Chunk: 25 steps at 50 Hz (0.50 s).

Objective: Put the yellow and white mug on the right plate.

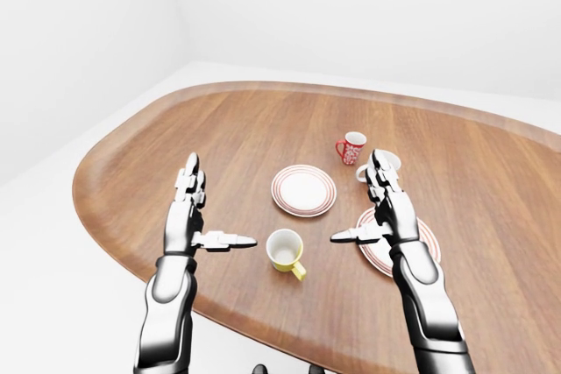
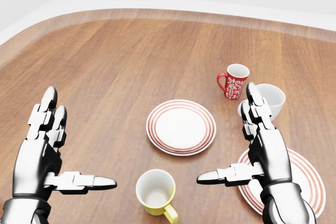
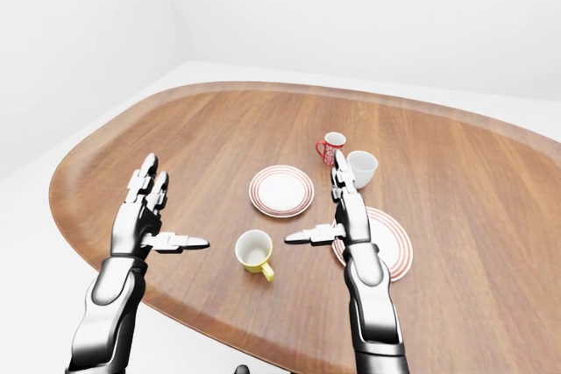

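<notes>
The yellow and white mug (image 2: pixel 156 192) stands upright near the bottom edge of the head view, on the wooden table (image 2: pixel 115 66), between the two hands and touching neither. Its outside wall is white above and yellow toward the bottom, its inside white and empty, and its yellow handle points toward the lower right of the view. The rim is round and the mouth faces up. The left hand (image 2: pixel 44 156) hovers to the left of the mug with its fingers spread wide: two fingers point up the view and the thumb (image 2: pixel 86 182) reaches flat toward the mug, with nothing held. The right hand (image 2: pixel 260 153) is posed as its mirror on the mug's right, fingers stretched up and thumb aimed leftward at the mug, also holding nothing; it hangs over the left part of the right plate (image 2: pixel 304 182), which is white with red rings and lies at the lower right. A second plate (image 2: pixel 181 127) of the same pattern lies just above the mug, near the middle of the table. Further up to the right stand a red mug (image 2: pixel 234 81) with a white pattern and, beside it, a white mug (image 2: pixel 270 99) partly hidden behind the right hand's fingertips.
</notes>
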Tool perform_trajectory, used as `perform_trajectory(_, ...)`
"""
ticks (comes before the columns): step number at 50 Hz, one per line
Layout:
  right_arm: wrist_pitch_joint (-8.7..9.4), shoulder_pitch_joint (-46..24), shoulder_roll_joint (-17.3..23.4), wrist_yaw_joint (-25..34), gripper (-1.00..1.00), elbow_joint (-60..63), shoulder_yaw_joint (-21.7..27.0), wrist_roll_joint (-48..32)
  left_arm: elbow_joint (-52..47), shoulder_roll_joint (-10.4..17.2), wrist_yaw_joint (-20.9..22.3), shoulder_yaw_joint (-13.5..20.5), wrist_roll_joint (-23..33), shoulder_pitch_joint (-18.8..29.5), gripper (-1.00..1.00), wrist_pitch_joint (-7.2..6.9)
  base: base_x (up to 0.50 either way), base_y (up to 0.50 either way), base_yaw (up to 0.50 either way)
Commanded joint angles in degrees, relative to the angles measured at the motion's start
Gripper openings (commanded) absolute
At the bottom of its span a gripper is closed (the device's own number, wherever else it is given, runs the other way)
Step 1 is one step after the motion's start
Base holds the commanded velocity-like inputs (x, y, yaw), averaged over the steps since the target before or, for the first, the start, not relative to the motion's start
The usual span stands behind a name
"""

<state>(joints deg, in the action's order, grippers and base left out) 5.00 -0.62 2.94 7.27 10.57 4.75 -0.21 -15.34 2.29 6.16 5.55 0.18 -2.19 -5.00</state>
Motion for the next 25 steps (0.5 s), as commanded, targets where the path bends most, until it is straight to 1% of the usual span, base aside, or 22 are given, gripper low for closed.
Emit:
perform_trajectory(1, 0.00, -1.6, 0.5, -0.3, 1.00, -0.8, 0.2, -1.9, -0.3, 0.2, 0.1, 0.5, -0.3, 0.1, 1.00, 0.00, 0.00, 0.00, 0.00)
perform_trajectory(6, 0.00, -4.0, 1.2, -0.1, 1.00, 0.7, 0.5, -2.7, -0.7, 0.3, 0.2, 0.9, -0.5, 0.1, 1.00, 0.00, 0.00, 0.00, 0.00)
perform_trajectory(11, 0.00, -7.7, 2.2, -0.3, 1.00, -0.3, 1.0, -3.7, -1.0, 0.5, 0.3, 1.2, -0.6, 0.2, 1.00, 0.00, 0.00, 0.00, 0.00)
perform_trajectory(16, 0.00, -10.5, 3.3, 0.5, 1.00, -2.1, 0.4, -6.9, -0.8, 0.6, 0.3, 1.6, -0.7, 0.5, 1.00, 0.00, 0.00, 0.00, 0.00)
perform_trajectory(19, 0.00, -12.0, 4.3, 1.8, 1.00, -2.9, -0.4, -10.2, -0.8, 0.9, 0.5, 2.2, -1.0, 0.9, 1.00, 0.00, 0.00, 0.00, 0.00)
perform_trajectory(25, 0.00, -13.3, 3.9, 3.2, 1.00, -2.7, -0.6, -13.6, -0.5, 1.7, 1.1, 3.3, -1.0, 1.3, 1.00, 0.00, 0.00, 0.00, 0.00)
